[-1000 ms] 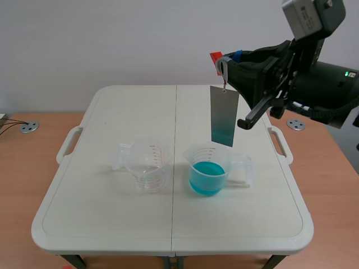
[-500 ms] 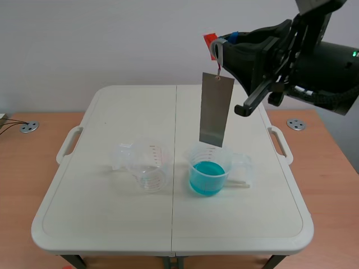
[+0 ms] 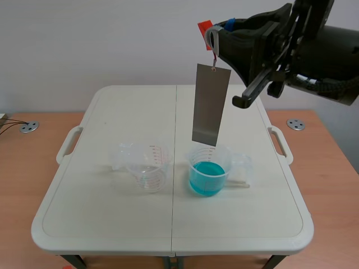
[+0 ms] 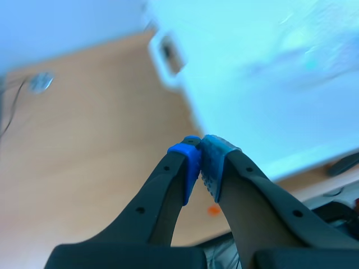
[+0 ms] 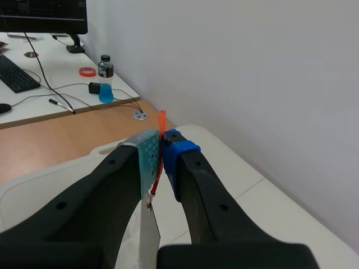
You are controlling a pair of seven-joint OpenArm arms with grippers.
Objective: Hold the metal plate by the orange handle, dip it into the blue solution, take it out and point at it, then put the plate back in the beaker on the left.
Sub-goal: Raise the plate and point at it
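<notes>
The metal plate (image 3: 211,105) is a long, flat, dull-grey rectangle with a small hole at its top edge. It hangs a little tilted above the beaker of blue solution (image 3: 208,168). Its lower edge is out of the liquid and close over that beaker's rim. The beaker is clear moulded plastic with printed measuring marks and a side handle, and it is about half full of turquoise liquid. A second clear beaker (image 3: 147,165) of the same kind stands just to the left of it on the white plastic folding table (image 3: 112,224).

The right gripper (image 3: 216,32) is high above the blue beaker, clamped on the orange handle (image 3: 205,27). The plate dangles straight below it on a thin link.

The right wrist view shows what the scene view cannot. One dotted grey-green pad and one blue pad of the right gripper (image 5: 161,151) pinch the thin orange handle (image 5: 161,120) edge-on. A red thread runs down from the handle to the plate's (image 5: 147,235) top.

The left gripper (image 4: 201,154) shows only in its own wrist view. Its blue pads are pressed together on nothing, over blurred wooden desk top beside the table's edge.
</notes>
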